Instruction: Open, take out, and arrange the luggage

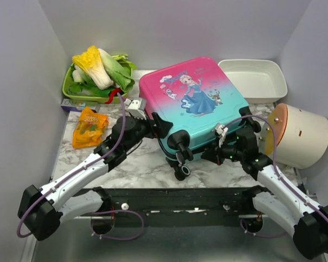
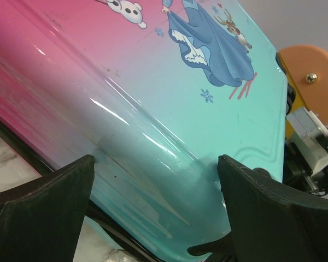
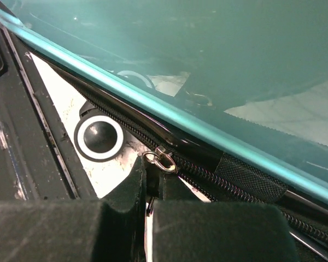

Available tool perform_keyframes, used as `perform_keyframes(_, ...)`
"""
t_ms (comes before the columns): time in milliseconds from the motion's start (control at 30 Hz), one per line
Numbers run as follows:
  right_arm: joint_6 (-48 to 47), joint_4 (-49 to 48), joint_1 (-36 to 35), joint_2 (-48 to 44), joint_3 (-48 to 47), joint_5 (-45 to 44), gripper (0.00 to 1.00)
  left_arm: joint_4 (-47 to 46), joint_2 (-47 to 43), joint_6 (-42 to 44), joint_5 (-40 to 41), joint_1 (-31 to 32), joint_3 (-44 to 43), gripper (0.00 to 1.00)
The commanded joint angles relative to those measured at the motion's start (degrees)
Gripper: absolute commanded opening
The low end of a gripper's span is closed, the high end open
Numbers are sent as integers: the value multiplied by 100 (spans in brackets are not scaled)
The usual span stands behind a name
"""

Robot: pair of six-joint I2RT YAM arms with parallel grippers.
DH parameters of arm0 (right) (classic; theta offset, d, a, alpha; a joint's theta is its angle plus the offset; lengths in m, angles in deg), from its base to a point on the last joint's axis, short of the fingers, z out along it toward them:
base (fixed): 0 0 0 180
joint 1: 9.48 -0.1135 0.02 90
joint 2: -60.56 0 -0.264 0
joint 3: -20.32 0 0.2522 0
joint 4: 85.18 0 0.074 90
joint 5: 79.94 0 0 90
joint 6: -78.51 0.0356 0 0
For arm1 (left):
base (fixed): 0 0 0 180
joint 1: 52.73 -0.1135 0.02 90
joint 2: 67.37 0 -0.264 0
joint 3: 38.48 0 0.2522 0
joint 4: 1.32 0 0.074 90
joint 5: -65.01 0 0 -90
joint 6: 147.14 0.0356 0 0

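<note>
Right pincer [image 3: 147, 202] clenched on the zipper pull [image 3: 163, 160] at the near edge of the luggage [image 1: 194, 103], which lay flat mid-worktop [image 1: 142, 164], just beyond both arms. Left pincer [image 2: 156, 164] released, jaws wide, straddling the near-left corner. Right arm was nearer the zip.

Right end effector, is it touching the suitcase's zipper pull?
Touching. The right wrist view shows the right end effector shut on the zipper pull of the luggage, its tab pinched between the fingers.
</note>
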Motion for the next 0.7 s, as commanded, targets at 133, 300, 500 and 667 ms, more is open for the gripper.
perform_keyframes(133,-333,-539,-1113,173,-710,-67,1,-528,332,-629,963,862,-108,99)
perform_keyframes(300,-45,-750,-1598,288,-719,-705,1,-256,403,-646,1765,1145,-363,99)
perform_keyframes(500,2006,1249,-1695,771,-1500,-4745,1,332,201,-585,2274,1189,-512,99)
perform_keyframes(667,2883,2265,-1695,1079,-1336,-3649,1,1219,-405,-391,2583,1198,-706,99)
